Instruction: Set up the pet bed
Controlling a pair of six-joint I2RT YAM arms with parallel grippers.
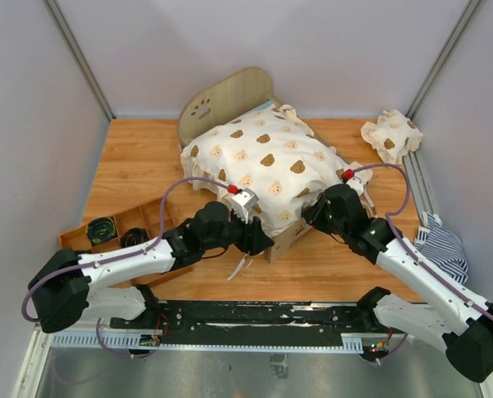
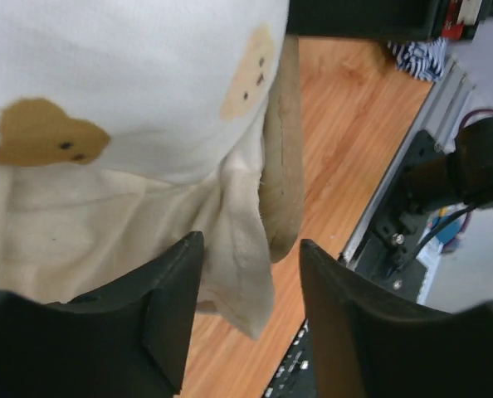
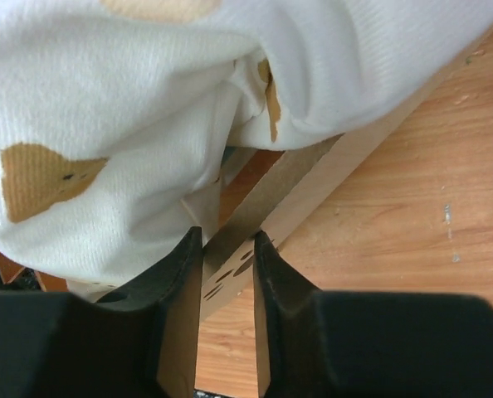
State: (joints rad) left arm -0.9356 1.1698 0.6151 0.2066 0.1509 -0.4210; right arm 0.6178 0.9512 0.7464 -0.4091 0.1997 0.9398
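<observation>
On the bench (image 1: 130, 157), centred, sits the pet bed (image 1: 230, 95) under its bear-print cover (image 1: 271, 166), both arms at the near footboard (image 1: 292, 236), probably to tuck the hem. Below the hem, the left hand (image 2: 251, 245) gapes wide, gripping nothing; the right hand (image 3: 227, 236) is narrowly parted, the footboard's edge between its fingers.

We see a wooden table (image 1: 130, 157) carrying the bed (image 1: 222, 95), a pillow (image 1: 392, 135) far right and a tray (image 1: 122, 228) near left.
</observation>
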